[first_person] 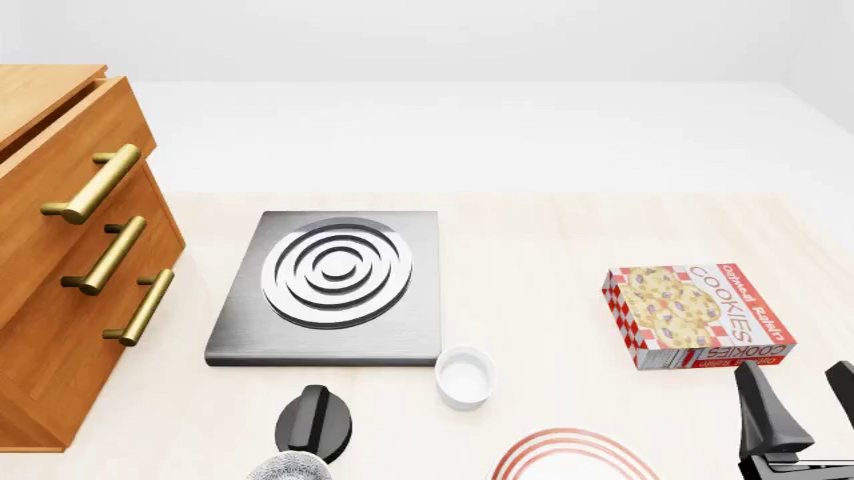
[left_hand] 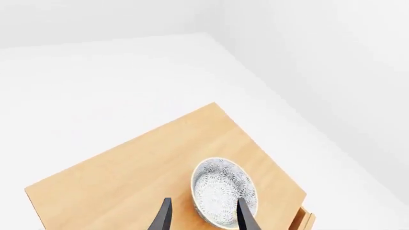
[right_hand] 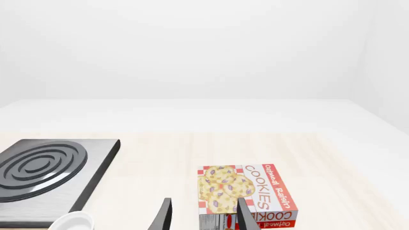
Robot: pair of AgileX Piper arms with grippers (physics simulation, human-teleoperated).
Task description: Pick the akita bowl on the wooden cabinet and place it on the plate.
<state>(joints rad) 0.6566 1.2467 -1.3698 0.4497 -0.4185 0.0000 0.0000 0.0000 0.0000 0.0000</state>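
Bowl first: in the left wrist view we see the akita bowl [left_hand: 223,190] resting on top of the wooden cabinet [left_hand: 153,163], near one edge, with the left fingers [left_hand: 244,215] spread apart and one tip over its rim. From the front, the plate [first_person: 571,455] lies at the near desk [first_person: 534,250] edge, beside a small white dish [first_person: 465,377]. The right fingers [right_hand: 245,216] are apart too, nothing between them, near the cookie box [right_hand: 246,194].
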